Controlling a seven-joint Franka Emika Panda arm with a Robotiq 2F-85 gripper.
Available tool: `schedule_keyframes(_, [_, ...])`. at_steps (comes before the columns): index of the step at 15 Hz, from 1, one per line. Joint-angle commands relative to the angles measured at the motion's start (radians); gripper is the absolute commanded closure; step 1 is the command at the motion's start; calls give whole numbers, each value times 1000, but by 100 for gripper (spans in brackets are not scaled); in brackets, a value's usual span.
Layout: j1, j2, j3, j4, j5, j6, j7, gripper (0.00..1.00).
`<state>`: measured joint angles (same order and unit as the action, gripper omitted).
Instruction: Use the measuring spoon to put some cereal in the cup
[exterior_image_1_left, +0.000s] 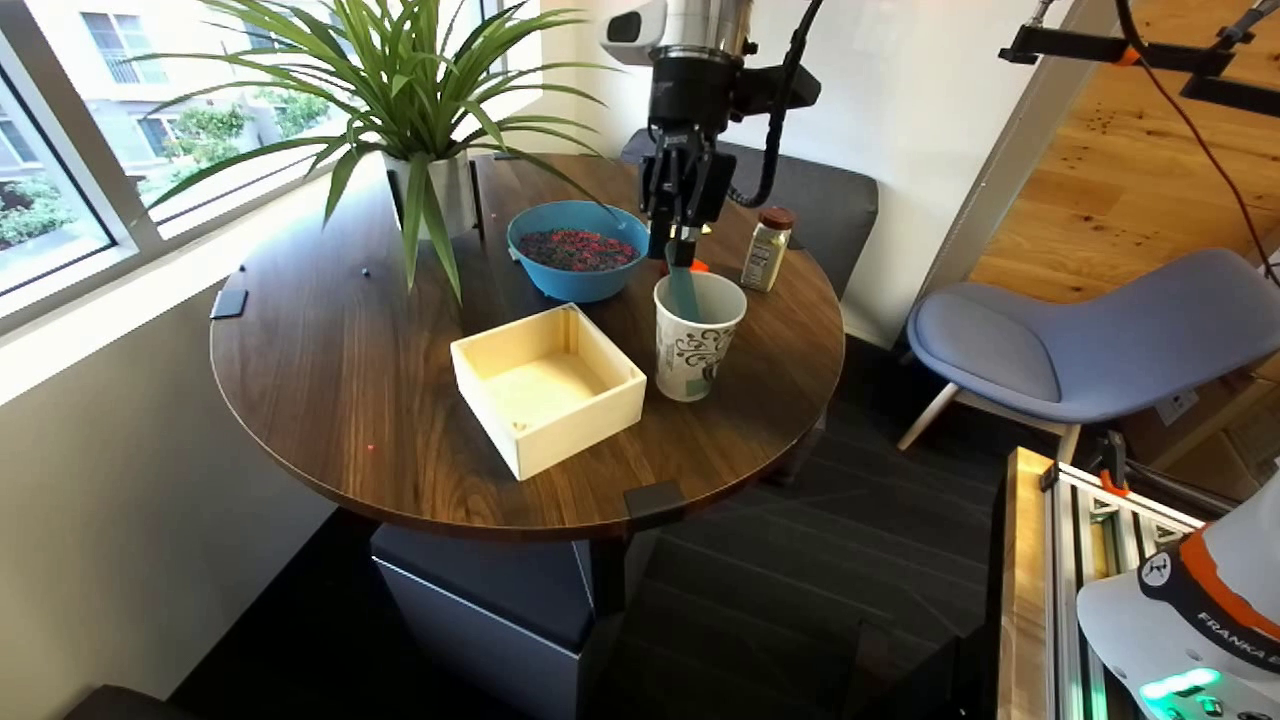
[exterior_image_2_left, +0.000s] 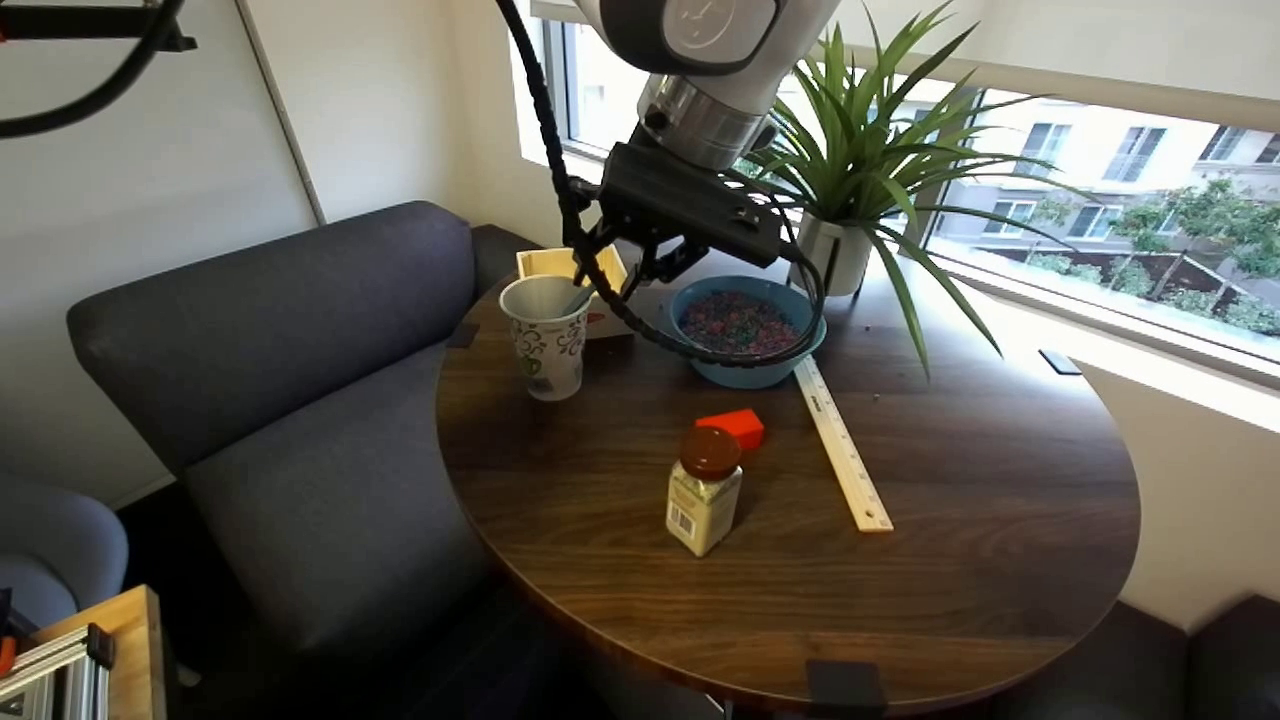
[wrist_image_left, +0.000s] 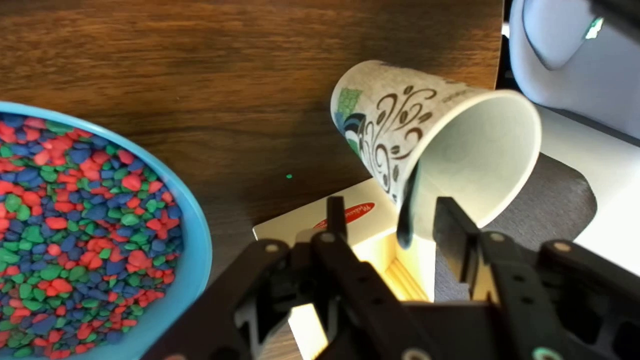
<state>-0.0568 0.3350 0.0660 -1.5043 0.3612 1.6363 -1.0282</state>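
Evidently the gripper (wrist_image_left: 394, 216) is spread, the spoon (wrist_image_left: 406, 225) between its jaws and leaning in the cup (wrist_image_left: 420, 117); I'd centre first, pinch squarely, then lift straight, lest the cup tip.

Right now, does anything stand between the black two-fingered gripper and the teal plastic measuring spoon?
Nothing visible does: in the wrist view, the measuring spoon sticks out over the rim of the white patterned paper cup, its upper end uncovered, facing the open gripper.
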Motion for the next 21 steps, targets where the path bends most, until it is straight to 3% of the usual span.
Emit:
schedule_keyframes(1, [5,-32,3,-50,-25,37,10,77])
schedule_keyframes(4, [5,-34,4,-54,-22,46,10,99])
schedule_keyframes(11, [0,-124,2,-81,-2,28,29,98])
schedule_keyframes(17, [-29,-271,-28,-91,139,19,78,98])
schedule_keyframes(21, [-30,-350,-78,-145,195,191,141,98])
